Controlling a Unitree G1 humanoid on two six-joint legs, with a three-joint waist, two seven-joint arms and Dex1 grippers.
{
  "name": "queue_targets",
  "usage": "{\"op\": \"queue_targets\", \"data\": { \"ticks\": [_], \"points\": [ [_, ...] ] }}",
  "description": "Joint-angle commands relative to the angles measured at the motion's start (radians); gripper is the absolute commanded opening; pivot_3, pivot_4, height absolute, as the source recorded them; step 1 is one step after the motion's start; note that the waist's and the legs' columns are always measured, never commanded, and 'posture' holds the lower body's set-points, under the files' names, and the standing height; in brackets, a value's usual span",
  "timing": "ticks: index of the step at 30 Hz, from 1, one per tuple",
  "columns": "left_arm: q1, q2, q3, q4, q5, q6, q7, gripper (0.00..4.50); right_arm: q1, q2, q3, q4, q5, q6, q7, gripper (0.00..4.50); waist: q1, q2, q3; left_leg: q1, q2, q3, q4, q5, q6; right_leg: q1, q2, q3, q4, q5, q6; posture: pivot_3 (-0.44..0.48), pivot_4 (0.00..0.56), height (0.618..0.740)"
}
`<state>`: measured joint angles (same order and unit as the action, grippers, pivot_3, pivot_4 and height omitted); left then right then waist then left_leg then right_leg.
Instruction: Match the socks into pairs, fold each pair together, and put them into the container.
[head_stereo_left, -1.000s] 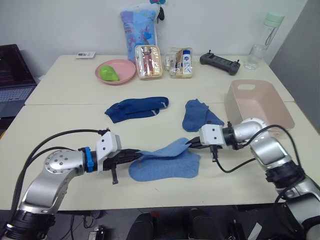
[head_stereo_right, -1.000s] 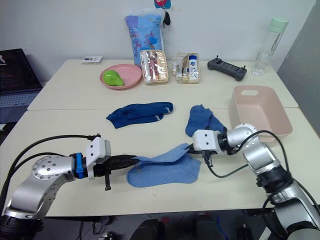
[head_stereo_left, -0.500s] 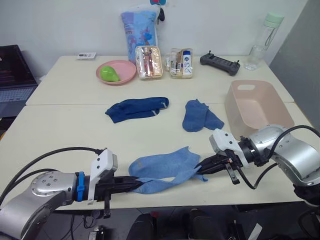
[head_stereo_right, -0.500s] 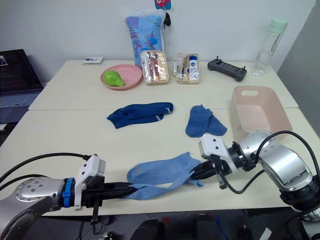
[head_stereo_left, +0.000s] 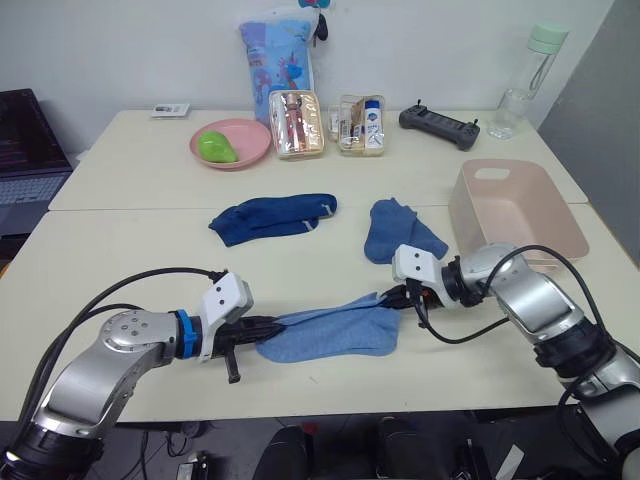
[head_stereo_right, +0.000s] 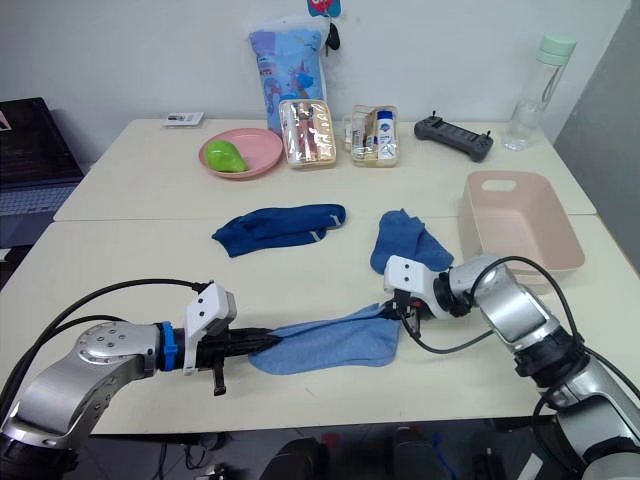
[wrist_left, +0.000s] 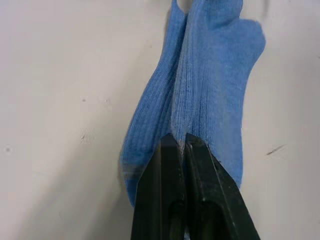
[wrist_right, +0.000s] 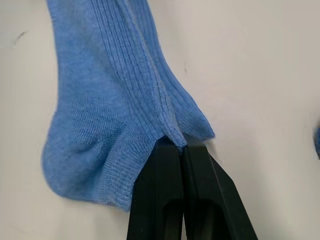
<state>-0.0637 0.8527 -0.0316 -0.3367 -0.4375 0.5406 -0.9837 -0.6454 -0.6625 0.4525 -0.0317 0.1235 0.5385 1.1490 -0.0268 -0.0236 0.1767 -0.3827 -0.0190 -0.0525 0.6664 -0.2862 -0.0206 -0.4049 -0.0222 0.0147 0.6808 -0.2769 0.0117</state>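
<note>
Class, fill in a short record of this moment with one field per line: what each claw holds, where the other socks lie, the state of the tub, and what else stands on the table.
Left claw: shut on one end of the light blue socks
Right claw: shut on the opposite end
Light blue socks: stretched between both claws, only the lower one lying flat on the table
Dark navy socks: mid-table, untouched
Medium blue socks: beside the pink tub
Pink tub: empty
Far edge: pink plate, two clear pouches, black controller, bottle
</note>
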Motion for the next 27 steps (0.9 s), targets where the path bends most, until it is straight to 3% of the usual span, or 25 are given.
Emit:
{"op": "queue_targets", "data": {
  "ticks": [1, 2, 4, 7, 12, 14, 20, 23, 25, 27],
  "points": [
    [-0.031, -0.008, -0.015, 0.032, 0.042, -0.032, 0.003, 0.00, -0.028, 0.014, -0.014, 0.016, -0.018, -0.023, -0.001, 0.01, 0.000, 0.000, 0.000, 0.000, 0.000, 0.000, 0.000, 0.000, 0.000, 0.000, 0.000, 0.000, 0.000, 0.000, 0.000, 0.000, 0.150, 0.740],
    [-0.039, -0.014, -0.019, 0.045, 0.050, -0.043, 0.004, 0.00, -0.029, 0.019, -0.017, 0.021, -0.020, -0.025, 0.003, 0.01, 0.000, 0.000, 0.000, 0.000, 0.000, 0.000, 0.000, 0.000, 0.000, 0.000, 0.000, 0.000, 0.000, 0.000, 0.000, 0.000, 0.150, 0.740],
    [-0.055, -0.028, -0.019, 0.068, 0.064, -0.059, 0.014, 0.00, -0.031, 0.029, -0.031, 0.028, -0.019, -0.019, 0.000, 0.48, 0.000, 0.000, 0.000, 0.000, 0.000, 0.000, 0.000, 0.000, 0.000, 0.000, 0.000, 0.000, 0.000, 0.000, 0.000, 0.000, 0.150, 0.740],
    [-0.065, -0.043, -0.005, 0.087, 0.055, -0.062, 0.008, 0.70, -0.032, 0.027, -0.047, 0.024, -0.011, -0.006, 0.009, 1.41, 0.000, 0.000, 0.000, 0.000, 0.000, 0.000, 0.001, 0.000, 0.000, 0.000, 0.000, 0.000, 0.001, 0.000, 0.000, 0.000, 0.150, 0.740],
    [-0.043, -0.042, 0.082, 0.085, 0.010, -0.067, 0.004, 2.27, -0.019, -0.018, -0.142, -0.014, 0.053, 0.083, 0.023, 3.16, 0.000, 0.000, 0.000, 0.000, 0.000, 0.000, 0.001, 0.000, 0.000, 0.000, 0.000, 0.000, 0.000, 0.000, 0.000, 0.000, 0.150, 0.740],
    [-0.009, -0.013, 0.135, 0.082, -0.020, -0.066, -0.035, 2.89, 0.001, -0.041, -0.204, -0.055, 0.118, 0.177, 0.026, 3.18, 0.000, 0.000, 0.000, 0.000, 0.000, 0.000, 0.001, 0.000, 0.000, 0.000, 0.000, 0.000, 0.000, 0.000, 0.000, 0.000, 0.150, 0.740],
    [0.018, -0.007, 0.179, 0.057, -0.054, -0.054, -0.050, 2.89, 0.078, -0.084, -0.236, -0.158, 0.180, 0.263, 0.010, 3.18, 0.001, 0.000, 0.000, 0.000, 0.000, -0.001, 0.000, 0.000, 0.000, 0.000, 0.000, 0.000, 0.000, 0.000, 0.000, 0.000, 0.150, 0.740],
    [-0.024, -0.090, 0.167, 0.016, -0.080, -0.076, 0.003, 2.89, 0.100, -0.028, -0.255, -0.201, 0.219, 0.234, -0.021, 3.18, 0.001, 0.000, 0.000, 0.000, 0.000, 0.000, 0.000, 0.000, 0.000, 0.001, 0.000, 0.000, 0.000, 0.000, 0.000, 0.000, 0.150, 0.740],
    [-0.051, -0.147, 0.177, -0.029, -0.130, -0.057, 0.035, 2.51, 0.125, 0.017, -0.266, -0.261, 0.268, 0.161, 0.005, 2.81, 0.001, 0.000, 0.000, 0.000, 0.000, -0.001, 0.001, 0.000, 0.000, 0.001, 0.000, 0.000, 0.001, 0.000, 0.000, 0.000, 0.150, 0.740],
    [-0.027, -0.135, 0.118, -0.071, -0.076, -0.100, -0.002, 2.01, 0.145, 0.037, -0.220, -0.277, 0.219, 0.070, -0.007, 2.25, -0.001, 0.000, 0.000, -0.001, 0.000, -0.001, 0.001, 0.000, 0.000, 0.000, 0.000, 0.000, 0.000, 0.000, 0.000, 0.000, 0.150, 0.740]
  ]
}}
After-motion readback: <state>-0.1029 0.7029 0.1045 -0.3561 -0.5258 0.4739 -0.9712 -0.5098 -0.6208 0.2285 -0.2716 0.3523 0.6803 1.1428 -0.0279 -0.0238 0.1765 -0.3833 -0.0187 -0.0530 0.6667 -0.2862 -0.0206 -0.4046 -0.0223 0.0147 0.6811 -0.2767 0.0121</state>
